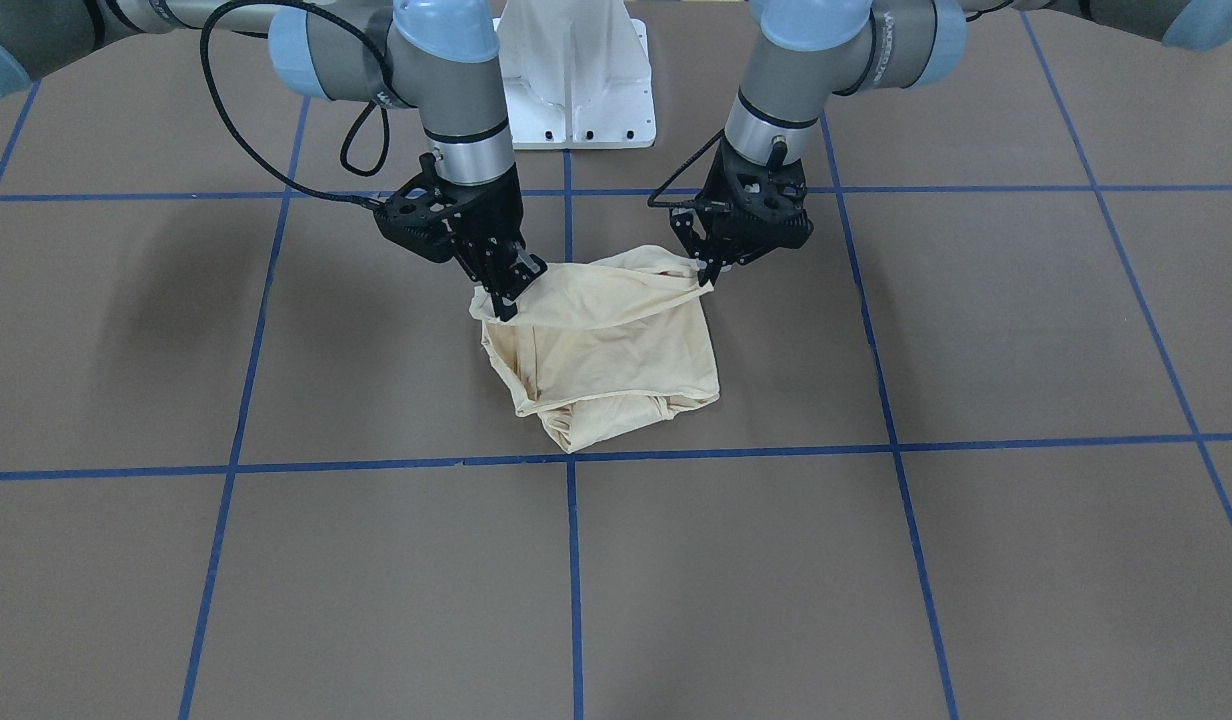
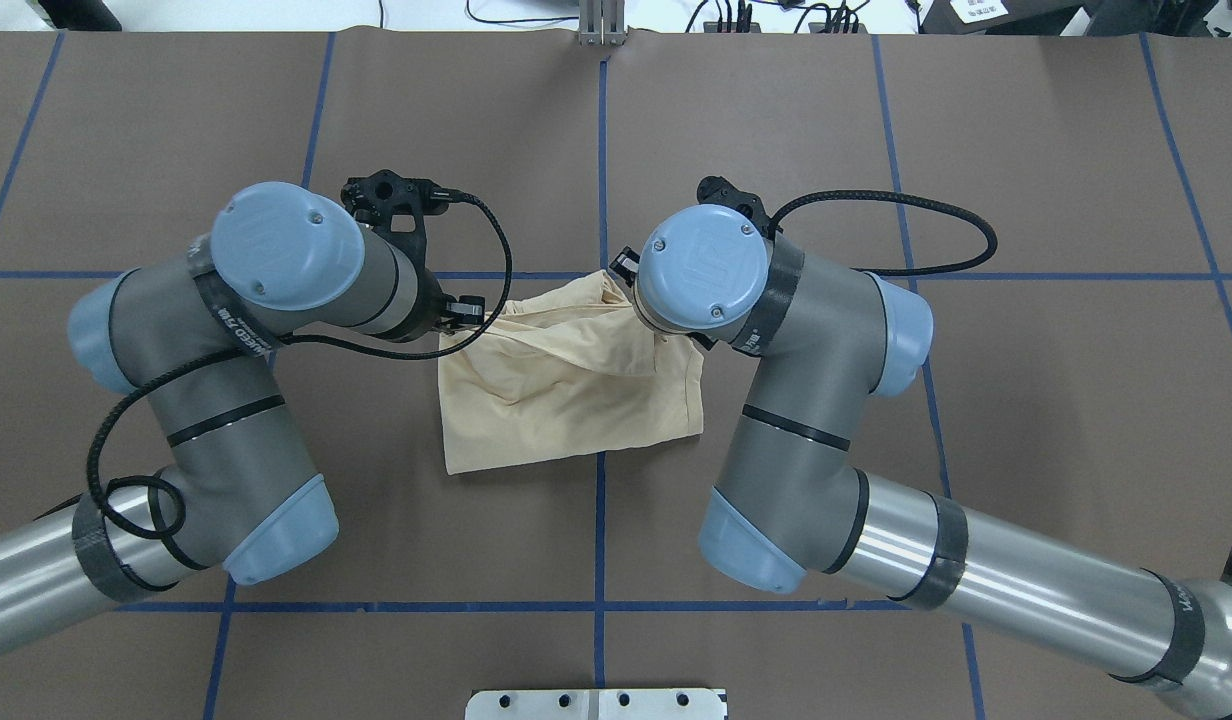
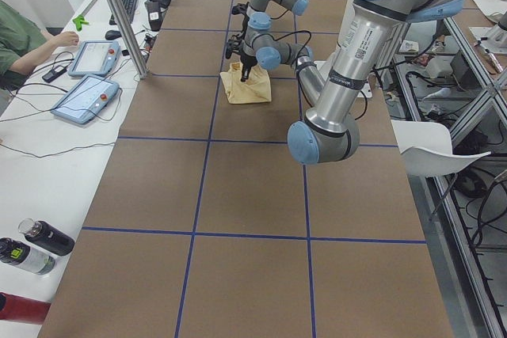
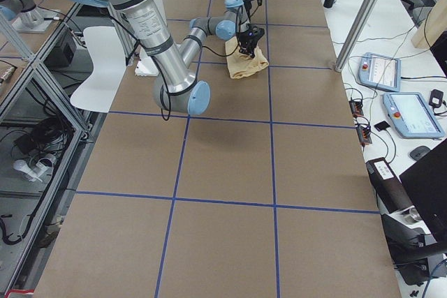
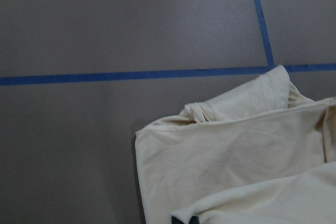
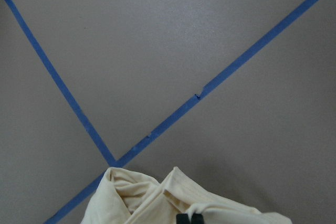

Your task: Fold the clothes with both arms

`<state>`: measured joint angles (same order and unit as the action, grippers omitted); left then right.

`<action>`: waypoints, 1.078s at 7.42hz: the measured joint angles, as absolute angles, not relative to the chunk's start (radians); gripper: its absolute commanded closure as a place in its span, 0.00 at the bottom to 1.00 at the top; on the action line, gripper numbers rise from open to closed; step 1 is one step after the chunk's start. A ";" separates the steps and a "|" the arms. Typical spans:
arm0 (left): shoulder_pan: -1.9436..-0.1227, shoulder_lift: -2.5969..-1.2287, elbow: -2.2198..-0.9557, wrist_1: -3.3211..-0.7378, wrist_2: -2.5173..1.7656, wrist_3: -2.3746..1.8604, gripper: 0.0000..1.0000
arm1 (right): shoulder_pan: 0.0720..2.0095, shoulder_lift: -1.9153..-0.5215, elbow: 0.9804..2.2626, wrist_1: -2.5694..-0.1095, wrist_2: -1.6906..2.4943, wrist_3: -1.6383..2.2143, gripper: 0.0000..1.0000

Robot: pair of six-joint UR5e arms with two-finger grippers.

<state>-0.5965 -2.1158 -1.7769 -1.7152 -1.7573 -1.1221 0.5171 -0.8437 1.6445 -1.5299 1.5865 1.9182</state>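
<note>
- A brown table (image 1: 976, 560) marked into squares by blue tape lines (image 1: 574, 580) fills the middle of the room. The white pedestal base (image 1: 576, 80) stands at the robot's edge of it.
- At a white side desk across the table from the robot, a person in green (image 3: 20, 37) sits by two teach tablets (image 3: 83, 96). Dark bottles (image 3: 36, 244) lie nearer that camera.
- In the overhead view, the left arm (image 2: 226, 400) reaches in from the lower left, elbows upward and bends down toward the table's middle. A black cable (image 2: 496, 250) loops off its wrist.
- The left gripper (image 1: 703, 272) is clamped on one corner of the T-shirt (image 2: 566, 400). Its wrist camera shows cream cloth bunched at the bottom edge of its view.
- The T-shirt is pale cream-yellow and lies near the table's middle, in front of the pedestal, folded into a rough rectangular bundle.
- It lies across one tape line, and its end away from the robot touches a crossing line.
- An edge of its top layer is drawn between the two grippers, with creases running along it.
- The right gripper (image 1: 503, 298) pinches the other corner of that same edge, its fingers closed on the fabric.
- The right arm (image 2: 806, 400) reaches in from the lower right, bent at the elbow, its wrist directly over the shirt's corner.
</note>
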 measured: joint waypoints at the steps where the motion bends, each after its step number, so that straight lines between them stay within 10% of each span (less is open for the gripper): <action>1: -0.599 -2.129 -1.731 -1.725 -1.740 -1.099 1.00 | 0.529 -0.834 1.590 -1.492 1.587 1.900 0.77; 2: -0.605 -2.134 -1.694 -1.746 -1.733 -1.078 0.19 | 0.539 -0.830 1.546 -1.452 1.588 1.875 0.26; 3: -0.619 -2.135 -1.669 -1.773 -1.732 -1.056 0.00 | 0.557 -0.829 1.521 -1.429 1.608 1.830 0.00; 8: -0.815 -2.092 -1.682 -1.802 -2.004 -0.655 0.00 | 0.618 -0.747 1.518 -1.511 1.833 1.726 0.00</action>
